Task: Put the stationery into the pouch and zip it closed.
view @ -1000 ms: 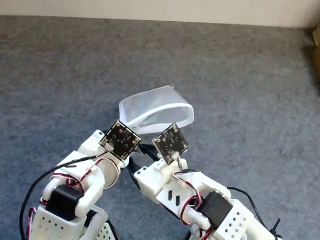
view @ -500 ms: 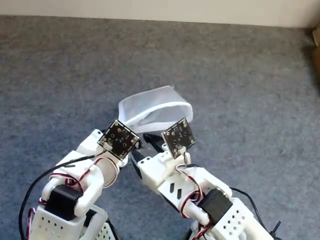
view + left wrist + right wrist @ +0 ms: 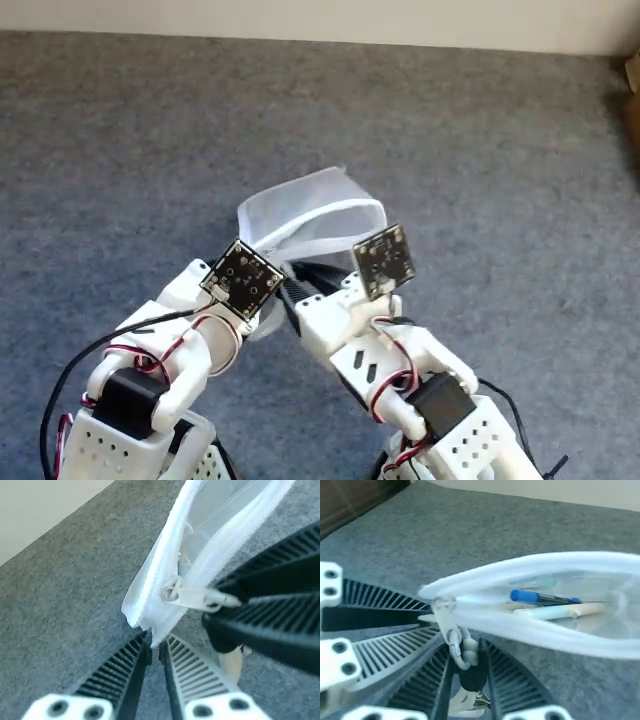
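Right fingers (image 3: 516,684) shifted right, one pouch (image 3: 312,205), two pens (image 3: 540,597), one zip pull (image 3: 200,598)

A carpeted indoor room is being shown: the surface is being covered by grey short-pile carpet (image 3: 120,150) and bordered by a plain cream wall strip (image 3: 300,18). A dark brown wooden furniture edge (image 3: 350,500) is being glimpsed; home or office cannot be told.
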Action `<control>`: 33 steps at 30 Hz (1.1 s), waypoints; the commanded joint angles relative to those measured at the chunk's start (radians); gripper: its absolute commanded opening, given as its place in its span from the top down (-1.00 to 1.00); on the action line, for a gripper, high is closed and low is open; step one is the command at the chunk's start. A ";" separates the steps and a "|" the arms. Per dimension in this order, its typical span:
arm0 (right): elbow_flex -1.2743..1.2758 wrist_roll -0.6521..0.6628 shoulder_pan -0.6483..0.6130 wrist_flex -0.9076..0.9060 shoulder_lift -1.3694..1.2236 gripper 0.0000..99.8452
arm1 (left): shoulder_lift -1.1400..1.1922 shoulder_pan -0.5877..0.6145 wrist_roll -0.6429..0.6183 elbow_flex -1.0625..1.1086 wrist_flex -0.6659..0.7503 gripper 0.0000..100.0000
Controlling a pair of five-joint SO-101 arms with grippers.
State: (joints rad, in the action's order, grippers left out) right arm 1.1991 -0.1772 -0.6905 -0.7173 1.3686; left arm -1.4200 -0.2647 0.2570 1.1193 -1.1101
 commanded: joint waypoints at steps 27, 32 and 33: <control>-0.260 0.000 0.237 -0.199 -0.002 0.99 | -0.015 0.004 -0.015 0.002 0.020 0.99; -0.260 0.000 0.234 -0.202 -0.002 0.99 | -0.015 0.004 -0.014 0.002 0.020 0.99; -0.260 0.000 0.232 -0.208 -0.002 0.99 | -0.016 0.004 -0.014 0.002 0.020 0.99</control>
State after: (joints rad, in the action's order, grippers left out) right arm 1.0180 -0.1803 -0.4710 -0.9106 1.3717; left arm -1.4262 -0.2616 0.2539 1.1362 -1.1009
